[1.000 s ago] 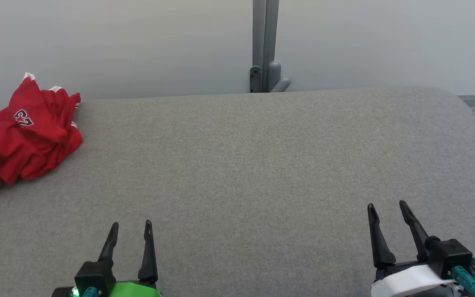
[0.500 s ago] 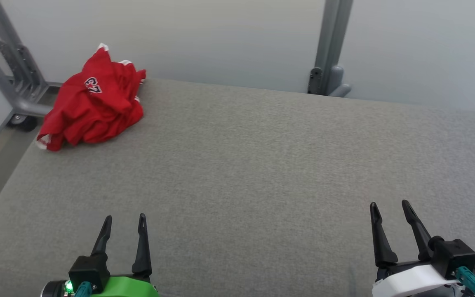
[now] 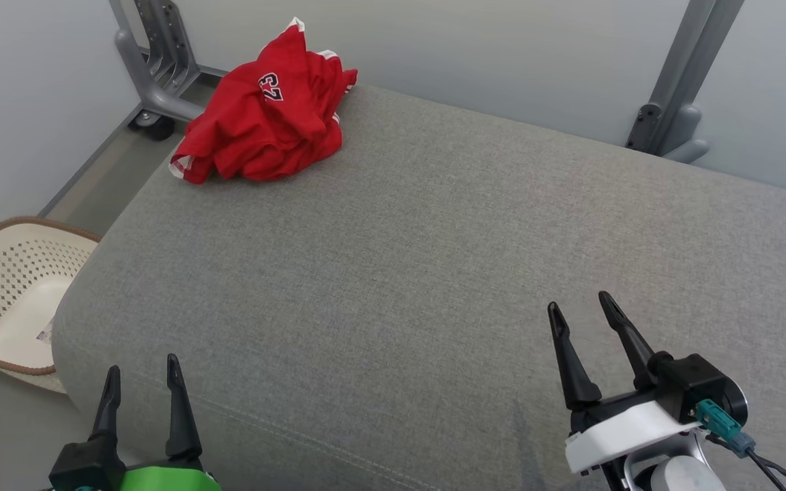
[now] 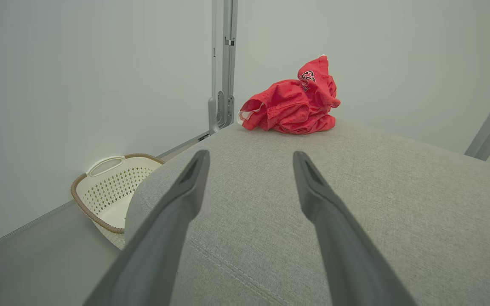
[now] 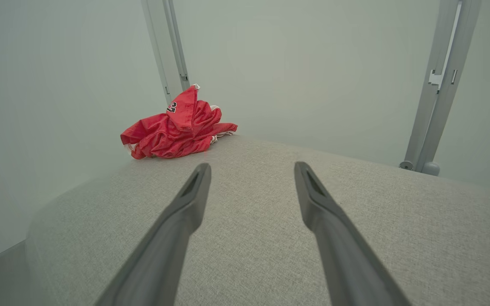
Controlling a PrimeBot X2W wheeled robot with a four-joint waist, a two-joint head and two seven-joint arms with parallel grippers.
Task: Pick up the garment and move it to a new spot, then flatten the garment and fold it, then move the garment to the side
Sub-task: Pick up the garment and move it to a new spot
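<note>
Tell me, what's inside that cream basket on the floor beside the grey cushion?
The basket looks nearly empty: a bare pale bottom with one small scrap or label, too small to identify. The grey cushion hides part of it, so anything lying there cannot be seen.

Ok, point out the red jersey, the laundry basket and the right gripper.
red jersey (image 3: 263, 126): head view, middle of the crumpled heap.
laundry basket (image 3: 11, 273): head view, its perforated inner wall.
right gripper (image 3: 579, 301): head view, midway between its open fingertips.
</note>
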